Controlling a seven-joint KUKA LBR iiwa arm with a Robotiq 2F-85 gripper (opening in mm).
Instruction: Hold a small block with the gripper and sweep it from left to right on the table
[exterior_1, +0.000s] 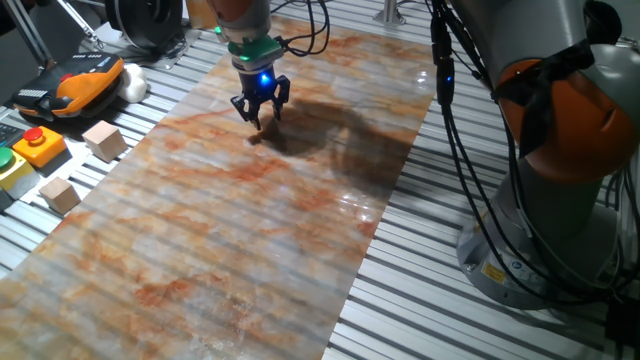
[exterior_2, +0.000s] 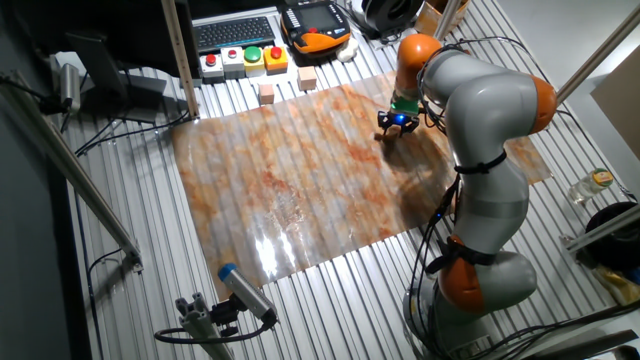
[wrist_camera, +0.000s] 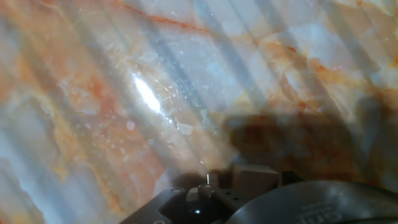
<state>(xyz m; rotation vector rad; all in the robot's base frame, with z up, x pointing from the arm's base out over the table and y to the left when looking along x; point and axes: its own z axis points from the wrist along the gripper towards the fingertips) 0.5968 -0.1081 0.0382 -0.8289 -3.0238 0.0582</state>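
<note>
jaws (exterior_1: 259, 118) clenched on the small block (wrist_camera: 254, 180), low over the table (exterior_1: 300, 230)

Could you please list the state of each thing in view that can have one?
Gripper: low over the sheet, jaws closed on the small block.
Small block: held at the jaws, at the sheet's surface.
Marbled sheet: lying flat on the table, glossy.
Two larger wooden cubes: resting on the slats beside the sheet, apart, untouched.
Pendant: lying on the table.
</note>
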